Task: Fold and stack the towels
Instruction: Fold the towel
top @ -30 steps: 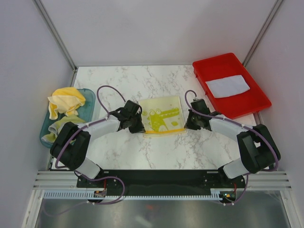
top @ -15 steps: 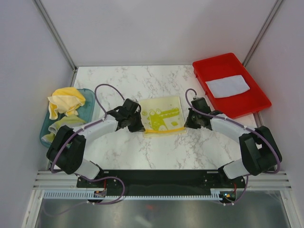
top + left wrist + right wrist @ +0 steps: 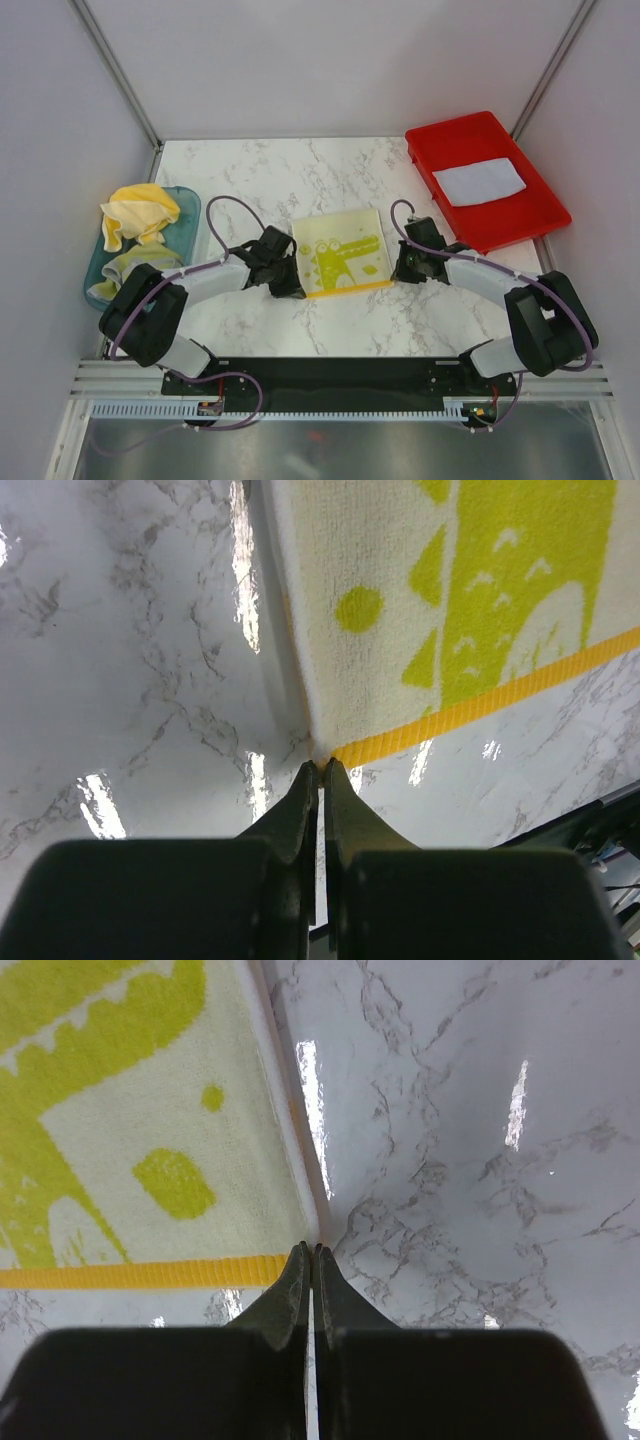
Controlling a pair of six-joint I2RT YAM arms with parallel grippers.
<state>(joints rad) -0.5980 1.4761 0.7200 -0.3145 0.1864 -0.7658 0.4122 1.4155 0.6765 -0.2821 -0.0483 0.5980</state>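
Mid-table, the printed towel (image 3: 340, 253) lay flat. Both closed tight, left gripper (image 3: 288, 287) and right gripper (image 3: 399, 270) each pinched a near corner. Light, floppy cloth, likely to sag; corners looked the right hold.

Printed towel (image 3: 340, 253) flat; yellow towel (image 3: 140, 213) crumpled; grey-blue (image 3: 480, 181) folded

printed towel (image 3: 450, 600) cropped at edges, tub (image 3: 186, 208) partly covered
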